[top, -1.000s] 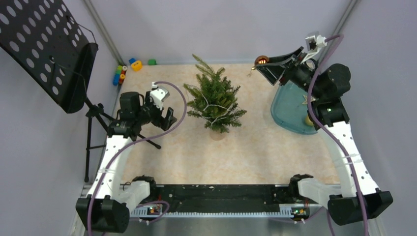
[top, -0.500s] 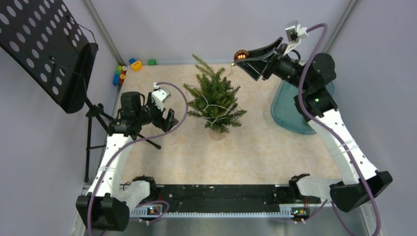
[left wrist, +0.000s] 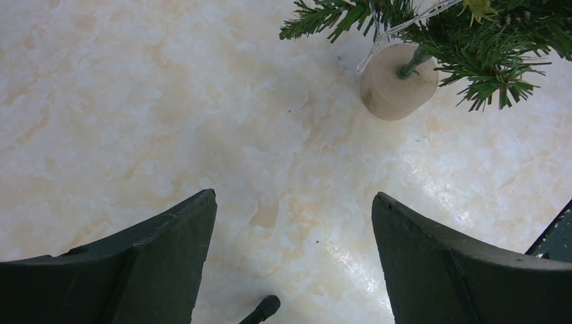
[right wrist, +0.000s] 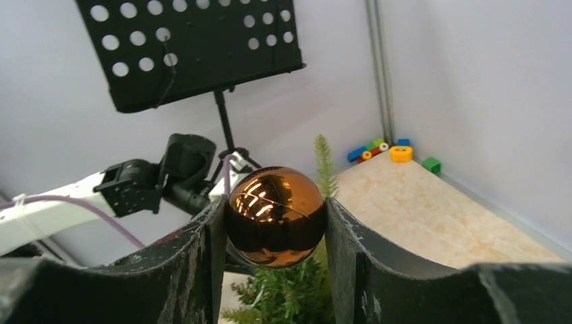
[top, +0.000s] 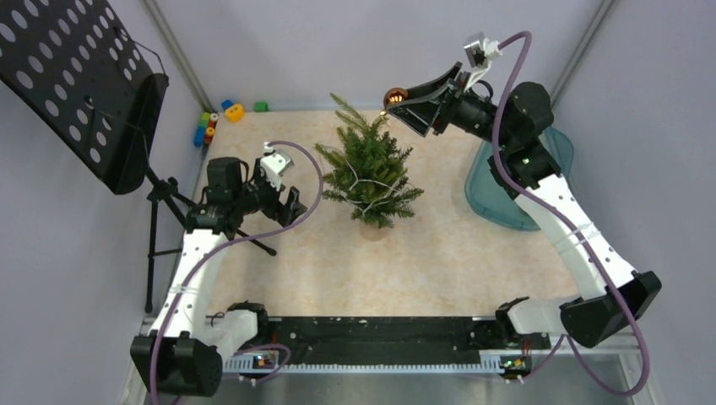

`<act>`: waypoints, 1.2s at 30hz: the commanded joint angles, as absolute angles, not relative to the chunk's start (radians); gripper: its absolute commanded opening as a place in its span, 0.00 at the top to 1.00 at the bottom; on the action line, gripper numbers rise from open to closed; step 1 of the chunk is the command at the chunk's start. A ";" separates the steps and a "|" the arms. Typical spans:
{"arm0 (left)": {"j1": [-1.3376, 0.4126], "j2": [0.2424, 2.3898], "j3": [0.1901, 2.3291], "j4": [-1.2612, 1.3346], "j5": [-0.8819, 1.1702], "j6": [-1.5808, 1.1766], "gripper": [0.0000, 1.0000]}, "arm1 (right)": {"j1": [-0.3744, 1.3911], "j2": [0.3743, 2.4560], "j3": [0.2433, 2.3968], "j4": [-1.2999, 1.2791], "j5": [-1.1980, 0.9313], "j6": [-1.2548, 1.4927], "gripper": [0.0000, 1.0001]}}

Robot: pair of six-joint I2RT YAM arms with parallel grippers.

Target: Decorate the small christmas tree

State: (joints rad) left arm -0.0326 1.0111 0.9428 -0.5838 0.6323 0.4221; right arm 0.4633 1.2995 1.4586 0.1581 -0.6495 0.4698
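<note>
The one tree (top: 369, 173) stands upright on its round wooden base (left wrist: 398, 84), a little past the middle of the table (top: 439, 253), with a single pale cord (top: 365, 181) looped through its dark green branches. Above it, just right of the tip and clear of the needles, the right gripper (top: 398, 103) hangs in the air with its jaws closed on the one shiny copper ball (top: 394, 95). The right wrist view shows the ball pinched at its sides between the two dark fingers. Left of the tree and apart from it, the left gripper (left wrist: 293, 199) hovers over bare tabletop with its jaws spread wide and nothing between them. The tree's base lies ahead of it and to its right. The tabletop is a pale beige, marbled and slightly glossy. Plain grey-lilac walls (top: 338, 42) close it in at the back and on both sides. One teal tray (top: 494, 198) sits at the table's right edge, partly under the right arm. A few small coloured blocks (top: 235, 111) lie in the far left corner, too small to count surely. One black perforated stand (top: 84, 84) rises on a tripod off the table's left side. There are two arms, each with one gripper.
</note>
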 commanded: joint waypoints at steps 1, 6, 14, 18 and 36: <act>-0.027 1.011 0.954 -0.550 0.661 0.434 0.10 | 0.486 1.292 1.512 0.236 -0.762 0.523 0.95; -0.027 1.011 0.953 -0.548 0.665 0.433 0.10 | 0.489 1.296 1.501 0.262 -0.804 0.555 0.95; -0.027 1.011 0.949 -0.546 0.668 0.433 0.10 | 0.496 1.345 1.531 0.254 -0.816 0.524 0.94; -0.028 1.010 0.947 -0.545 0.678 0.434 0.10 | 0.496 1.353 1.561 0.137 -0.759 0.371 0.94; -0.028 1.015 0.938 -0.538 0.696 0.439 0.10 | 0.487 1.317 1.584 0.011 -0.685 0.260 0.97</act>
